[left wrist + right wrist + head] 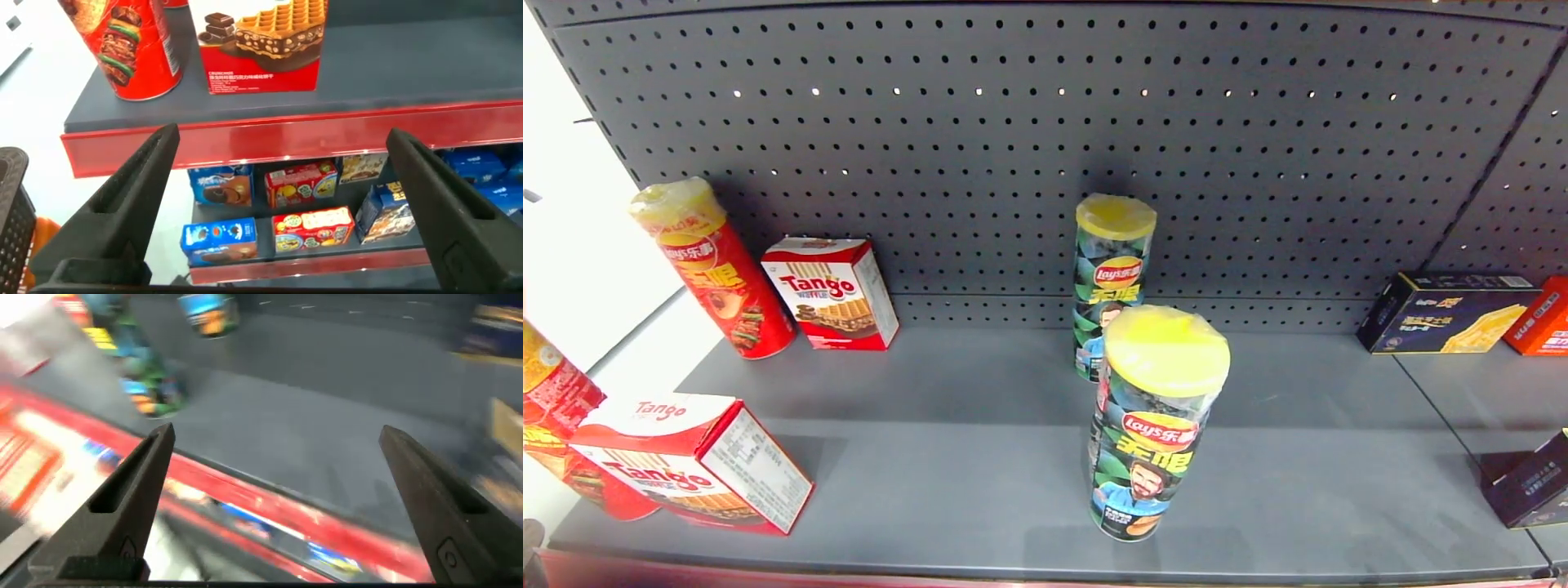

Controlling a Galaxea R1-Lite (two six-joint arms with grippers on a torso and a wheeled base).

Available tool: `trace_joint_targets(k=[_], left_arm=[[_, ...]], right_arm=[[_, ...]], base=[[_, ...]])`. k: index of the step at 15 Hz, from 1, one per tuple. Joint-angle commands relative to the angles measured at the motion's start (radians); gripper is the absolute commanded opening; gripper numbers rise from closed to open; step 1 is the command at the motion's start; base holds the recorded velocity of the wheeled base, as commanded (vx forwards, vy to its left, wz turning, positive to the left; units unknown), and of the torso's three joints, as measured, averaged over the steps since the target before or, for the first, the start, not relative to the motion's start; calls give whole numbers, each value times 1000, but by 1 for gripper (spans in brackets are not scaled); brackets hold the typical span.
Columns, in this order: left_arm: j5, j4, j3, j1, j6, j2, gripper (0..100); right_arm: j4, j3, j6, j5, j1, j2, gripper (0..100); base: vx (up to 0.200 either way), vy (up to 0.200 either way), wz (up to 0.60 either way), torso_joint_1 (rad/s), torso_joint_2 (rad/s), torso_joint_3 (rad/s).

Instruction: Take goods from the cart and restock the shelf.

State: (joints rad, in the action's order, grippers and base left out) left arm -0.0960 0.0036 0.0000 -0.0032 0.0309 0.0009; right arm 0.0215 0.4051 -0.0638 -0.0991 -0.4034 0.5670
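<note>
We take the front can (1158, 425), green with a yellow lid, as our mark: it stands upright on the shelf (947, 457), long axis vertical, near the front edge. The rear can (1112, 278), of the same kind, stands just behind it by the pegboard. The left end effector (282, 135) is released, fingers spread wide with nothing between them. It faces the shelf's red lip (458, 126) well to the left of the front can, opposite a red can (122, 45) and a wafer box (261, 41). The right end effector (276, 431) is likewise released and empty. From it the front can lies ahead, beyond the lip, so we judge the right arm the nearer of the two to that can. Far left of the front can, at the back, stand a second red can (712, 269) and a second wafer box (837, 292). Far to its right lie a dark blue box (1445, 314) and an orange box (1543, 318). The head view gives us the lids and the spacing of the goods from above. The left wrist view adds what sits below the front can's level: a lower shelf of biscuit packs (302, 208) and a dark mesh basket (12, 212) that may be the cart. With both cans standing and both arms free, we judge the next move to be a reach of the right arm toward the front can.
</note>
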Motion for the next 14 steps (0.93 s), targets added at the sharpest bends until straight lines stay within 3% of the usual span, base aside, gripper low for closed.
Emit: trace_joint_targets(k=[1,5,14], left_arm=[[1,-1,0,0,0,4,100],[-1,-1,0,0,-6,4,100],[1,-1,0,0,-6,4,100]], right_arm=[[49,87,16,-42,-160,286,100],[124,132,22,-42,-275,518,100],[163,250,25,-4,-342,774,100]], base=[[0,0,0,0,0,0],[0,0,0,0,0,0],[0,0,0,0,0,0]])
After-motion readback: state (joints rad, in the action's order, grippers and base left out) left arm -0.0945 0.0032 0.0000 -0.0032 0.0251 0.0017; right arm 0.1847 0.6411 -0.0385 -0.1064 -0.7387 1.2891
